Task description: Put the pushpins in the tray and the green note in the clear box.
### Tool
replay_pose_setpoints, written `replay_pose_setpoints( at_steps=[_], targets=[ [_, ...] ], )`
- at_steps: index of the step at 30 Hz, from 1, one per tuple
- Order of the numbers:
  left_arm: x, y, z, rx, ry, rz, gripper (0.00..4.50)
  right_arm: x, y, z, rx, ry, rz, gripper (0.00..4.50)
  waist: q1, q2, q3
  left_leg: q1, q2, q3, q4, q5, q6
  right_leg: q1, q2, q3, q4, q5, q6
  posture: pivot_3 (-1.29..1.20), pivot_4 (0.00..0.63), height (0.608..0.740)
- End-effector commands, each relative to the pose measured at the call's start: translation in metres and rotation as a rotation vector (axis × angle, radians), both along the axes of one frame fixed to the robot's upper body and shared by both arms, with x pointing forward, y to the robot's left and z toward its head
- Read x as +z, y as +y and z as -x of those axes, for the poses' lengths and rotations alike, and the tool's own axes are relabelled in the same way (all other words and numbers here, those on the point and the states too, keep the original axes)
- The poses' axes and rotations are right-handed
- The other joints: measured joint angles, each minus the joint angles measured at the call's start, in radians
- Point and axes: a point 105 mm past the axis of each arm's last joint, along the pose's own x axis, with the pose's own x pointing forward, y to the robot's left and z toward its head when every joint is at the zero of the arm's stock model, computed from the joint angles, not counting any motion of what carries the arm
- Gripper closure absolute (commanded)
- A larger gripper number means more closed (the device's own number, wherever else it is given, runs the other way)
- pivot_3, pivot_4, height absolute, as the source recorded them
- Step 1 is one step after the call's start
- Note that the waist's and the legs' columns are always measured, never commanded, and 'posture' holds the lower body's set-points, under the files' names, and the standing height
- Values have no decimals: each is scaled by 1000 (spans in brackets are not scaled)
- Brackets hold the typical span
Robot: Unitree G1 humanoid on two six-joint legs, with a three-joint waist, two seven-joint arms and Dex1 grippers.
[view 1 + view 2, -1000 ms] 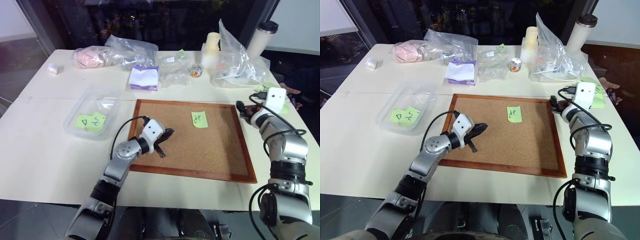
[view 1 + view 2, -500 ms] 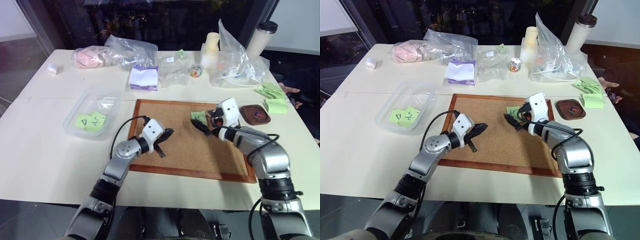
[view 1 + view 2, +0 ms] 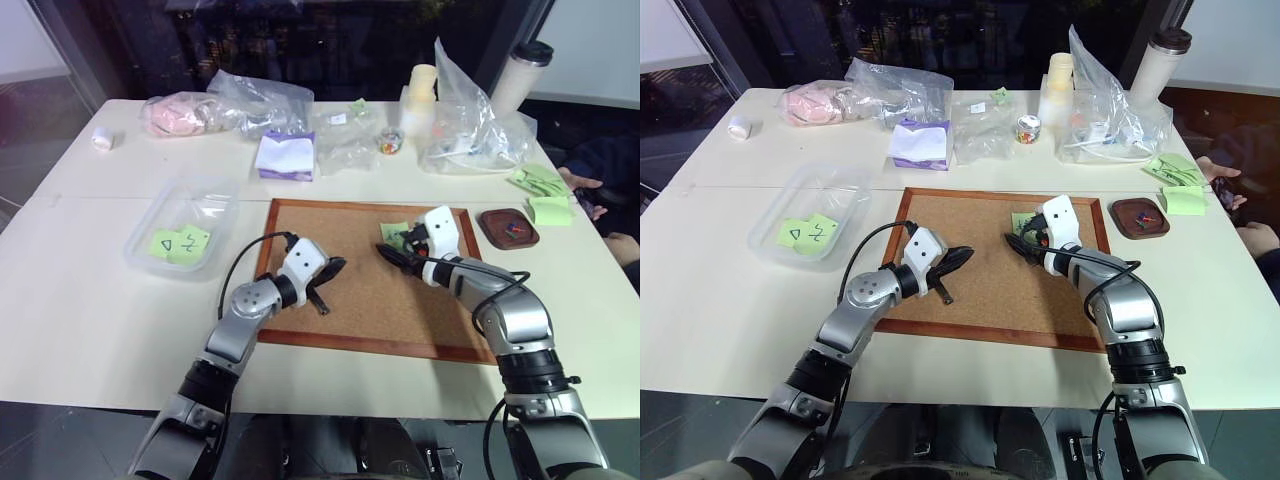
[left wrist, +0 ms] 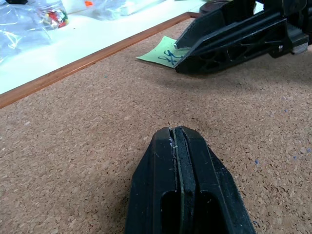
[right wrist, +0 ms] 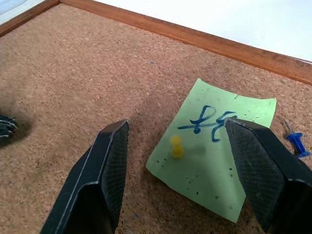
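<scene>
Pushpins (image 3: 513,229) in tray (image 3: 495,219)

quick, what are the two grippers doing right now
Left gripper: shut, empty, over the cork board.
Right gripper: open, holding nothing, fingers either side of the yellow pushpin stuck in the green note.
</scene>
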Motion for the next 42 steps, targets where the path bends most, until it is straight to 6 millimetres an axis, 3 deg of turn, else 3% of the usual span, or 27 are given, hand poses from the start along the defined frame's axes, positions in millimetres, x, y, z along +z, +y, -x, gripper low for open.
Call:
replay_pose_setpoints(
  at_steps=[1,6,11,20,25,27,32,34,39,42],
  targets=[
    [-21,9,2,29,60,-54,4500,5,-1,-2,-1,-31,-2,2170,0,0,0,0,0,0,0,0,0,0,0,0,0,0,0,0,150,740],
    [-19,8,2,31,56,-51,4500,2,-2,-2,-1,-24,-3,4481,-1,0,0,0,0,0,0,0,0,0,0,0,0,0,0,0,150,740],
    [-19,8,1,35,56,-47,4500,10,0,-1,12,-43,5,4481,-1,0,0,0,0,0,0,0,0,0,0,0,0,0,0,0,150,740],
    [-31,8,4,44,105,-46,4500,67,10,15,74,-174,7,4481,1,0,0,-1,1,0,0,0,0,-1,0,0,0,0,0,0,150,740],
    [-28,4,2,44,104,-31,4500,69,10,27,97,-167,51,4481,3,0,0,-1,1,0,0,0,0,-1,0,0,-1,0,0,0,150,740],
    [-17,1,-4,57,96,11,4500,69,11,33,113,-167,74,4481,4,0,0,-1,1,0,0,0,0,-1,0,0,-1,0,0,0,150,740],
    [49,-15,-17,6,160,328,4500,69,16,56,174,-163,123,4481,5,-4,3,-2,0,-1,0,0,0,-1,-1,-1,-1,0,0,0,150,740],
    [69,-18,-19,-38,222,448,3797,70,18,63,190,-166,135,4500,4,-7,5,-5,0,-2,0,0,0,-4,-1,-1,-1,0,0,0,150,740],
    [80,-24,-20,-88,328,537,1568,73,22,70,201,-169,145,4500,0,-8,5,-6,-1,-2,0,0,0,-5,0,-1,-2,0,0,0,150,740],
    [89,-27,-19,-125,388,599,1568,74,23,71,201,-173,152,4500,2,-9,6,-6,-1,-2,0,0,0,-5,1,-1,-2,0,0,0,150,740]
  ],
)
